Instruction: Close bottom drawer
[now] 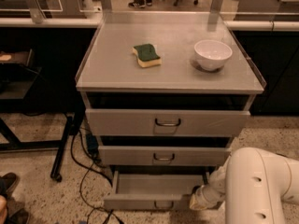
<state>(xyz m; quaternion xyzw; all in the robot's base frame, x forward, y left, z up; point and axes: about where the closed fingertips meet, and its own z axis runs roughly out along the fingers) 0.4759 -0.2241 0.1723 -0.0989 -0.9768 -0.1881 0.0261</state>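
The bottom drawer (154, 190) of the grey metal cabinet is pulled out, showing its plain grey tray. Its short front with a small curved pull handle (163, 204) faces me at the bottom of the view. The gripper (200, 200) is at the end of my white arm (254, 185), low at the drawer's front right corner, touching or very close to it. The two drawers above are nearly shut: the middle drawer (163, 157) and the tall top drawer (167, 122).
The cabinet top (117, 69) holds a green and yellow sponge (146, 54) and a white bowl (212, 54). Black cables (84, 171) and a black table leg (63, 148) lie on the floor at left. A shoe (8, 183) shows at bottom left.
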